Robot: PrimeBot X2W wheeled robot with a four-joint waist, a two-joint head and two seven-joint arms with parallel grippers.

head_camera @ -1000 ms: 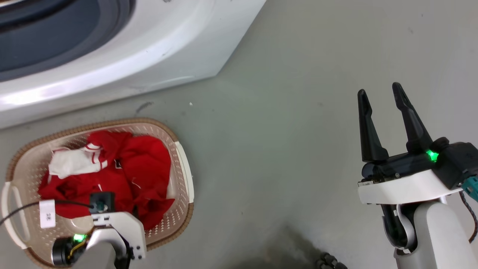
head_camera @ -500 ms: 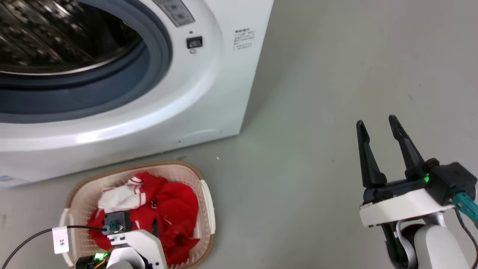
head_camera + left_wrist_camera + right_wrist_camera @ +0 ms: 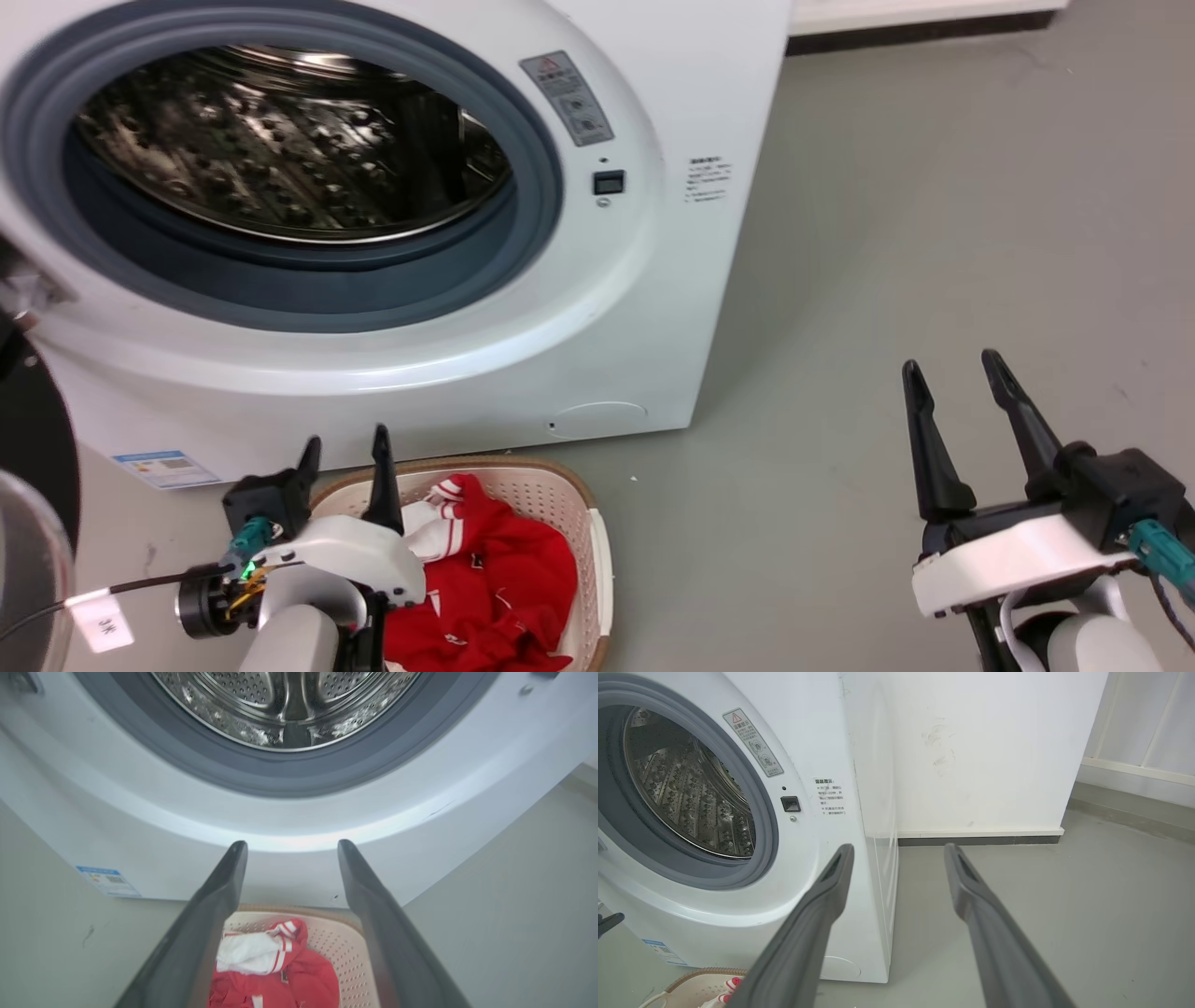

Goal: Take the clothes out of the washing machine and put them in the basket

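Observation:
The white washing machine stands with its door open, and its steel drum shows bare metal. In front of it on the floor sits the cream basket holding the red clothes with white cuffs. My left gripper hovers open above the basket's near left side, nothing between its fingers; its wrist view looks over the clothes toward the drum. Off to the right above bare floor, my right gripper is open and holds nothing. The right wrist view shows the washing machine and the basket rim.
The open black-rimmed glass door juts out at the far left, close to my left arm. Grey floor stretches to the right of the machine. A white wall with a dark skirting runs behind it.
The head camera has tilted up, bringing the drum opening into view. My left gripper has risen out of the basket and now points at the machine, open. The right gripper stays open.

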